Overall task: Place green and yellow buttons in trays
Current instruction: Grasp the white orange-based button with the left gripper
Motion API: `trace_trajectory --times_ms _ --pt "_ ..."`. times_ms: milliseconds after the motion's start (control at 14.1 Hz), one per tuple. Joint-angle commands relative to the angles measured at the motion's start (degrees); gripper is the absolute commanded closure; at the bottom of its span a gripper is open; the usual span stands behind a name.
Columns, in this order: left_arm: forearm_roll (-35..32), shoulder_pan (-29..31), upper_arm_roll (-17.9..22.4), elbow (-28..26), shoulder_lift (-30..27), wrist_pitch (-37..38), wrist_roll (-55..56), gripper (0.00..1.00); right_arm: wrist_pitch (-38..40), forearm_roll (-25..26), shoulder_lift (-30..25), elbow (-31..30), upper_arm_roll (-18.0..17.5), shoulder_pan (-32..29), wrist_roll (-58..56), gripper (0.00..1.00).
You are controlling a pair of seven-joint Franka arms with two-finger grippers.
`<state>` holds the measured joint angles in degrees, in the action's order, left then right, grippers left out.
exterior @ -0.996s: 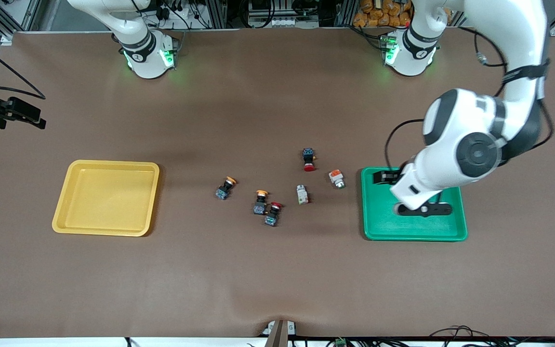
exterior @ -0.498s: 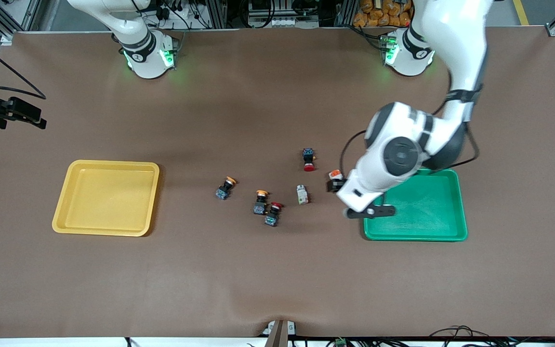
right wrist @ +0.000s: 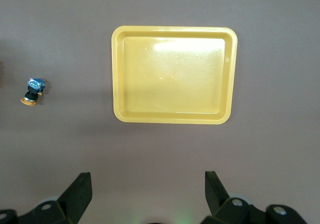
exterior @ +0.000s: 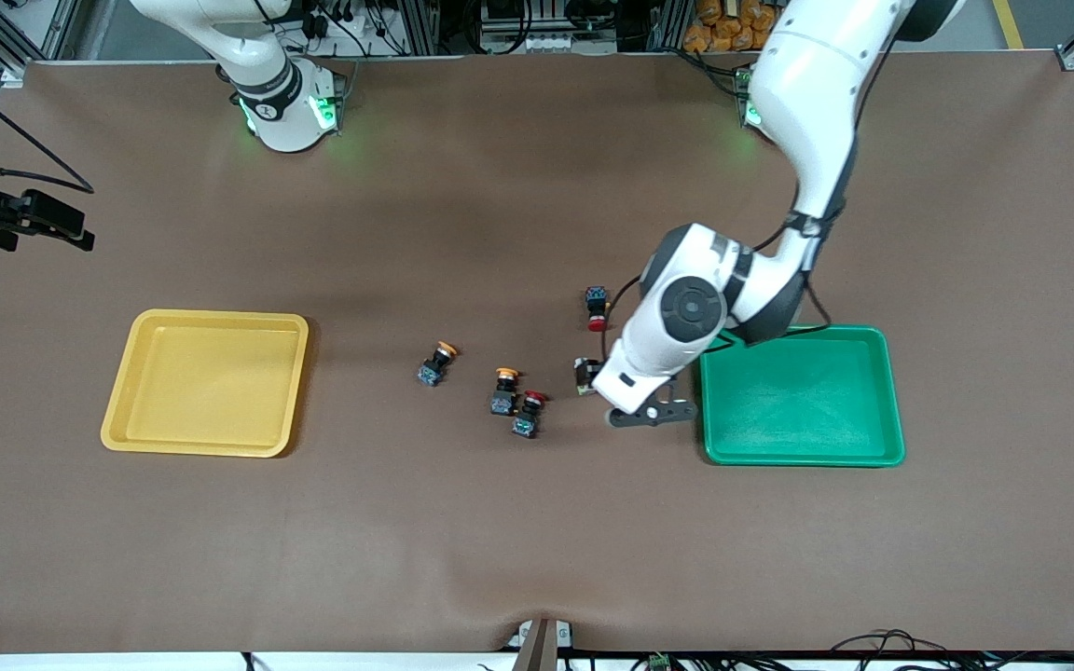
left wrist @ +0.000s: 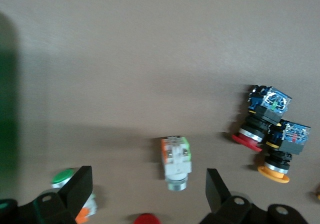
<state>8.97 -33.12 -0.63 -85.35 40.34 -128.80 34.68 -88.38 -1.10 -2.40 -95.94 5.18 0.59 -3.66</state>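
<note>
My left gripper (left wrist: 148, 181) is open and empty, low over the two white-bodied switches beside the green tray (exterior: 798, 396). One white switch with green and orange marks (left wrist: 175, 161) lies between its fingers; it peeks out by the hand in the front view (exterior: 583, 374). The other white switch (left wrist: 64, 177), with a green cap, is partly under one finger. Two yellow-capped switches (exterior: 436, 363) (exterior: 504, 391) lie toward the yellow tray (exterior: 206, 382). Both trays hold nothing. My right gripper (right wrist: 148, 181) waits open, high over the table by the yellow tray (right wrist: 174, 74).
Red-capped dark switches lie among the others: one (exterior: 597, 308) by the left hand, one (exterior: 528, 415) touching a yellow-capped one, as the left wrist view shows (left wrist: 257, 126). A dark clamp (exterior: 24, 219) sticks in at the right arm's end.
My left arm has swung from over the green tray toward the middle of the table and now covers the white switches. The switches and the right arm have not moved.
</note>
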Motion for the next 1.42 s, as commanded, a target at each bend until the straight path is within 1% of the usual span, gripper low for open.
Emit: trace_trajectory --times_ms 0,213,356,427,569,640,711,925,996,1067,1138,1209,1352 --pt "2.1 -2.72 0.63 1.59 3.42 -4.69 0.92 0.0 -0.47 0.4 0.81 -0.56 0.01 0.47 0.49 0.0" --pt "2.55 -3.18 0.72 1.59 5.44 -6.38 0.74 0.0 -1.88 -1.09 5.28 1.54 -0.08 0.9 0.58 0.0" --pt "2.72 -3.18 0.72 1.51 6.24 -7.78 0.74 0.06 -1.97 -4.69 9.23 4.44 -0.08 1.96 1.37 0.0" --pt "2.72 -3.18 0.72 1.51 6.33 -7.78 0.74 0.15 -2.06 -5.92 11.08 5.41 -0.08 2.4 1.37 0.0" --pt "2.72 -3.0 0.72 1.33 6.15 -7.78 0.39 0.41 -3.11 -7.77 13.9 6.55 -0.08 4.67 1.64 0.0" --pt "2.72 -3.18 0.72 1.33 6.33 -7.78 0.3 0.56 -4.59 -7.69 14.78 6.65 -0.08 6.08 1.99 0.0" --pt "2.72 -3.18 0.72 1.33 6.33 -7.87 0.3 0.6 -6.35 -7.78 15.49 6.65 0.01 7.4 2.34 0.0" --pt "2.72 -3.18 0.72 1.33 6.68 -7.87 0.3 0.56 -10.13 -9.0 19.96 7.26 -0.08 10.39 8.12 0.0" --pt "2.72 -3.18 0.72 1.33 6.85 -7.78 0.13 0.49 -11.45 -9.18 22.06 8.57 -0.08 11.88 9.53 0.0" --pt "2.72 -3.27 0.72 1.33 6.94 -7.87 0.13 0.51 -11.55 -9.1 24.0 10.06 -0.08 13.02 10.68 0.0" --pt "2.64 -3.27 0.72 1.33 7.21 -7.87 0.04 0.58 -11.55 -9.19 25.67 11.55 -0.08 13.73 12.52 0.0" --pt "2.63 -3.27 0.72 1.33 7.29 -7.96 -0.14 0.63 -11.81 -9.36 26.91 12.0 -0.08 14.0 14.45 0.0" --pt "2.28 -3.18 0.72 1.33 7.12 -7.87 -0.49 1.0 -13.82 -11.63 28.23 12.01 -0.08 14.88 16.83 0.0"
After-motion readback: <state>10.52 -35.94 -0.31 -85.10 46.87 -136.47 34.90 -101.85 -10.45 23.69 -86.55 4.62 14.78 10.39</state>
